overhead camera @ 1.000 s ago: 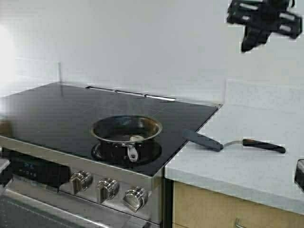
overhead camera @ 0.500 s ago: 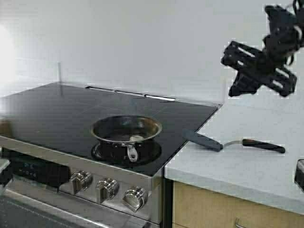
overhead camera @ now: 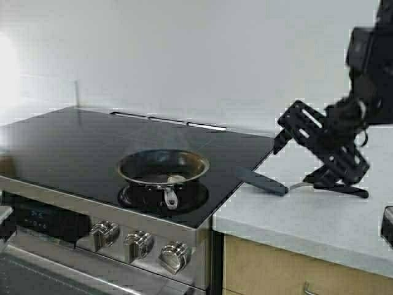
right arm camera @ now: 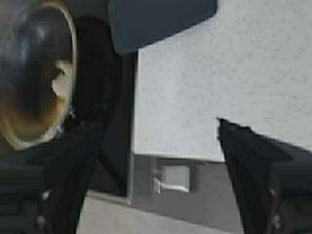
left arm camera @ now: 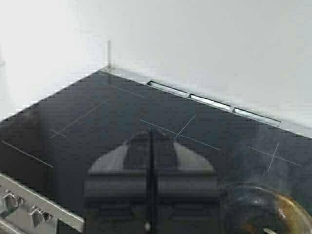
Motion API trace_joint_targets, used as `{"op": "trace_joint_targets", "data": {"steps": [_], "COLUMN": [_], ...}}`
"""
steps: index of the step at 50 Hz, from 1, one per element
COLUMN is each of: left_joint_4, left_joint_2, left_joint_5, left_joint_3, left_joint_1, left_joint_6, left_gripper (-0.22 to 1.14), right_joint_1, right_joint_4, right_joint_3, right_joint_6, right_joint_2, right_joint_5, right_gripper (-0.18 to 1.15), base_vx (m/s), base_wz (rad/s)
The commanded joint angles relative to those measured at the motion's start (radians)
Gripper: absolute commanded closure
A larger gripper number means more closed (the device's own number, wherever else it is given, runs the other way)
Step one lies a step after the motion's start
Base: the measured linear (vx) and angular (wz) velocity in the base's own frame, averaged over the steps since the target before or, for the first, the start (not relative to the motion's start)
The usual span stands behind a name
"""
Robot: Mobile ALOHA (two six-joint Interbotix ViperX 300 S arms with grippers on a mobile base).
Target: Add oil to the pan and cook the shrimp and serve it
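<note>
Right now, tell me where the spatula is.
In the high view, the spatula lies on the white counter, right of the stove and the pan, with the open right gripper just above its handle.

No writing can be read anywhere here. The stove's control panel [overhead camera: 38,220], down on its front face left of the knobs [overhead camera: 140,244], shows a few pale glowing marks, but they are too faint to make out.
</note>
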State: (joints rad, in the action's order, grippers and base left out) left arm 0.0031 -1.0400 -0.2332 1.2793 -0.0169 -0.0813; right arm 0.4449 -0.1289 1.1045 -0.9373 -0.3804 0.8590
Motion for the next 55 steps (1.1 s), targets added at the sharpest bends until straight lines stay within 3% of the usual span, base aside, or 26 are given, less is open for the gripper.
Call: {"op": "trace_joint_targets", "data": {"steps": [1, 11, 25, 55], "left_joint_4": [-0.002, -0.002, -0.002, -0.003], "left_joint_2": [0.005, 0.005, 0.005, 0.005], "left_joint_5": [-0.005, -0.005, -0.005, -0.005], "left_joint_3": [-0.009, -0.009, -0.009, -0.012], "left_joint_1": [0.002, 0.002, 0.002, 0.002], "left_joint_6": [0.002, 0.002, 0.002, 0.002], "left_gripper": [0.89, 0.89, 0.89, 0.89], "right_joint_1": [-0.002, 0.0, -0.032, -0.189], "right_joint_4": [-0.011, -0.057, -0.158, -0.043], "right_joint_3": [-0.032, -0.126, -0.255, -0.551], "right_joint_6": [-0.117, -0.252, -0.249, -0.258], "right_joint_2": [-0.089, -0.247, -0.36, -0.468], "right_joint_5": [0.167, 0.268, 0.262, 0.009], "right_gripper": [-0.03, -0.03, -0.03, -0.03], "base_vx": [0.0, 0.0, 0.0, 0.0], "base_wz": [0.0, 0.0, 0.0, 0.0]}}
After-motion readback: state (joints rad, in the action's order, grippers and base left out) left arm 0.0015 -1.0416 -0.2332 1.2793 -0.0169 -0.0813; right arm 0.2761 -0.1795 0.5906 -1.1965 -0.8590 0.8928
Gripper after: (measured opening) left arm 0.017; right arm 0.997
